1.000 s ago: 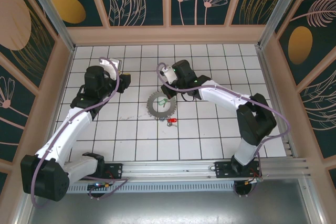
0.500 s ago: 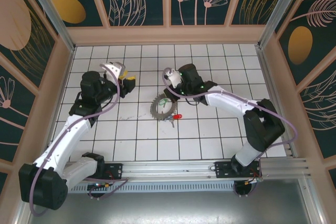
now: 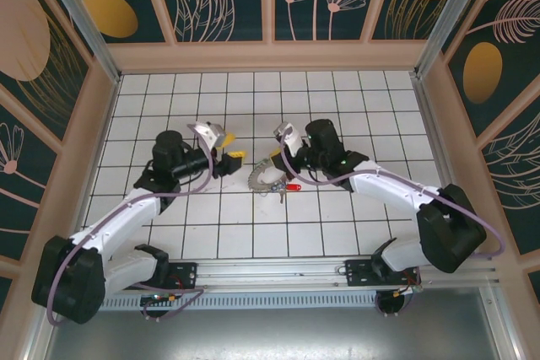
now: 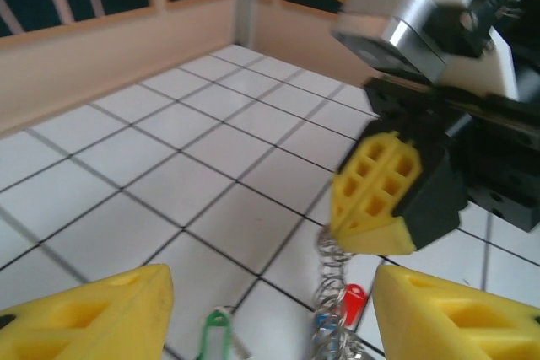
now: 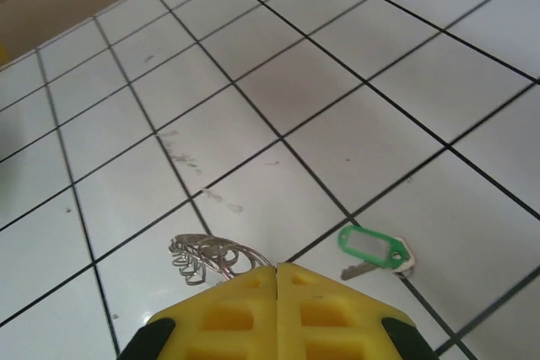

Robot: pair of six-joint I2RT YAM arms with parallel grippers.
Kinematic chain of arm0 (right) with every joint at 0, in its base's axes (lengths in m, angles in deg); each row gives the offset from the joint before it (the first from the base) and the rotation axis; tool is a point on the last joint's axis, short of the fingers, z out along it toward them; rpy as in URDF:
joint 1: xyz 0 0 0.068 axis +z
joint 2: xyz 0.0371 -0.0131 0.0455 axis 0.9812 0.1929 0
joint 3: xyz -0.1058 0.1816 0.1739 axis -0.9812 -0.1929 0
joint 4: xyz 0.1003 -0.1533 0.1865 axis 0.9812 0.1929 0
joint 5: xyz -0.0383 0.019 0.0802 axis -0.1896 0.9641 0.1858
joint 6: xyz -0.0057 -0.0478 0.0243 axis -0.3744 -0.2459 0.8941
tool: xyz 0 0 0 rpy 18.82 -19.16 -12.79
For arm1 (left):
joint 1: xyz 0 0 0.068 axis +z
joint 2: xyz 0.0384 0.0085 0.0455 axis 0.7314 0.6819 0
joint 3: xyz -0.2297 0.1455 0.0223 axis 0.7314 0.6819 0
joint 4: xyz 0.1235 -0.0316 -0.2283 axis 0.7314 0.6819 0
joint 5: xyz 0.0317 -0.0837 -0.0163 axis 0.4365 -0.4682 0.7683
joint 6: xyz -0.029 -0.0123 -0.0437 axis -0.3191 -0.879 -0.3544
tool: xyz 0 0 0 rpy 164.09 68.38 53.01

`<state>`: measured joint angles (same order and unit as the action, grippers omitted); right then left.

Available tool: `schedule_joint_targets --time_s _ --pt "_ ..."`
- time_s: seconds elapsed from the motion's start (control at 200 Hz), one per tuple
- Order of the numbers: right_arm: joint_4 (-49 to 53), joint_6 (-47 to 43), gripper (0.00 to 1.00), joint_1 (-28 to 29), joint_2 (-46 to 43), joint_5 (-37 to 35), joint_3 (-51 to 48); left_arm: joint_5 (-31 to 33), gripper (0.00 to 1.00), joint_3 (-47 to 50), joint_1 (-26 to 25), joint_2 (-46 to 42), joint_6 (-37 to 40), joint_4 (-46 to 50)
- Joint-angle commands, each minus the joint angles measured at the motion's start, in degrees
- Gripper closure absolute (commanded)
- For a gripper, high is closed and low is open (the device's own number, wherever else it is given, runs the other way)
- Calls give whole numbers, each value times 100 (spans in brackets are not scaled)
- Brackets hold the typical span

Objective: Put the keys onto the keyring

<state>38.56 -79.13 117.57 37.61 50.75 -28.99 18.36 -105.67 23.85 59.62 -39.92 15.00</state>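
Two things have changed in the last second. The right arm [image 3: 371, 181] has drawn back toward the bases, and the keyring [image 4: 327, 292], which was already held up and looked round from above, now hangs edge-on from the right jaws, which are pressed together on its top. The left arm [image 3: 126, 208] has swung in to the centre. The left jaws stand wide apart, facing the ring from just beside it.

The red key [image 4: 354, 299] and blue key [image 4: 321, 324] dangle at the ring's lower part and look to be threaded on already. The green key [image 5: 371, 252] lies loose on the tiles near the ring, so it seems to be the one left to add.

No brand, label or writing is legible anywhere.
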Motion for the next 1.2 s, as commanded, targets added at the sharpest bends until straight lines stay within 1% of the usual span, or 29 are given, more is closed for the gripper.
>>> schedule_joint_targets --time_s 0.0,0.07,0.195,0.26,0.305,0.44,0.515,0.561,0.611,0.656,0.751,0.801,0.911,1.011,1.116,1.191 --pt "-952 -178 100 -104 -337 659 -374 -293 35 186 -270 181 -60 -934" --pt "-1140 -186 100 -154 -439 839 -476 -416 35 177 -303 249 94 -923" --pt "-1086 -117 100 -256 -471 1072 -356 -438 35 -9 -303 324 707 -337" --pt "-1107 -23 100 -275 -463 1129 -303 -506 35 -36 -309 392 848 -243" --pt "-1149 42 100 -278 -454 1186 -271 -563 34 -5 -333 446 878 -323" --pt "-1307 -40 100 -284 -467 1427 -319 -677 36 159 -463 601 692 -998" --pt "-1410 -206 100 -300 -533 1631 -409 -917 36 198 -505 570 1069 -1050" --pt "-1549 -374 100 -302 -627 1874 -516 -941 37 198 -515 539 1224 -1002" --pt "-1680 -744 100 -305 -757 2219 -643 -973 38 127 -521 525 1440 -858" --pt "-1795 -935 100 -301 -857 2378 -724 -1008 40 47 -523 508 1587 -707" --pt "-1692 -1359 100 -285 -974 2503 -704 -1206 46 -133 -551 432 1990 -322" --pt "-1546 -1567 100 -280 -998 2517 -626 -1213 47 -170 -613 365 2205 -189" --pt "-1328 -1914 100 -255 -981 2623 -490 -1099 50 -183 -702 241 2267 -198" --pt "-1299 -1941 100 -232 -923 2642 -384 -1041 53 -228 -755 155 2253 -221" --pt "-1335 -1928 100 -197 -869 2630 -315 -1100 60 -334 -807 154 2210 -173" --pt "-1377 -1921 100 -176 -850 2619 -273 -1157 61 -372 -870 169 2208 -135"
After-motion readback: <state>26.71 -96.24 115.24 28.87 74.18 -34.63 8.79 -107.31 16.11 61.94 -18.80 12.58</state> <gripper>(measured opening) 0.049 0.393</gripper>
